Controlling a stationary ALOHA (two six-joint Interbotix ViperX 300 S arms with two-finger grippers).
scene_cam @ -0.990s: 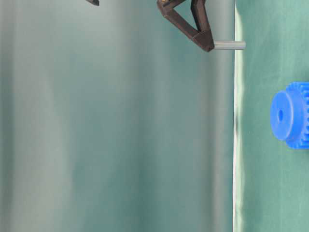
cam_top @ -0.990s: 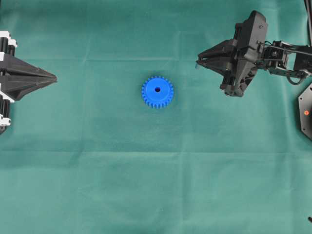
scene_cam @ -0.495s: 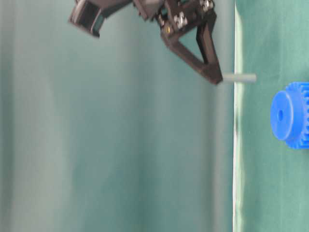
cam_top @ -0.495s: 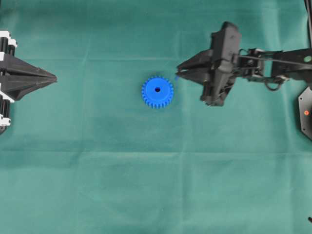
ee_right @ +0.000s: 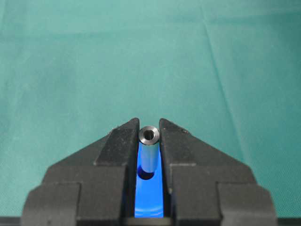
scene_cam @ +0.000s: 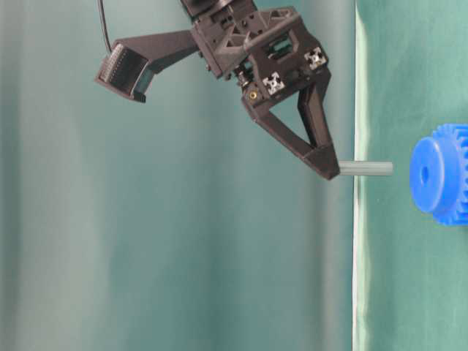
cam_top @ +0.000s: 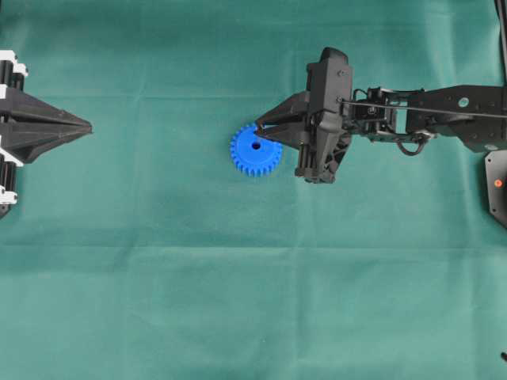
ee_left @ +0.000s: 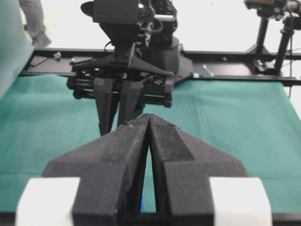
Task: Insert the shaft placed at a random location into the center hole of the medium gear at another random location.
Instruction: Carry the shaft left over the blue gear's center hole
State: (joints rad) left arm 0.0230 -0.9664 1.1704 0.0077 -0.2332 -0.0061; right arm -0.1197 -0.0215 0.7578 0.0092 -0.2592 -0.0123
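The right gripper (cam_top: pixel 257 131) pinches the shaft (scene_cam: pixel 365 169) upright just above the gear (cam_top: pixel 256 150), near its hole (cam_top: pixel 256 146). If slightly off-centre, the shaft could jam on the hub or shove the loose gear. The left fingers (ee_left: pixel 149 123), pressed together, idle at 9 o'clock. Creased green cloth covers the bench (cam_top: pixel 158 301).

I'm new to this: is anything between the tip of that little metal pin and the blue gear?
No. In the table-level view, only bare air separates the small grey metal pin from the blue plastic gear.
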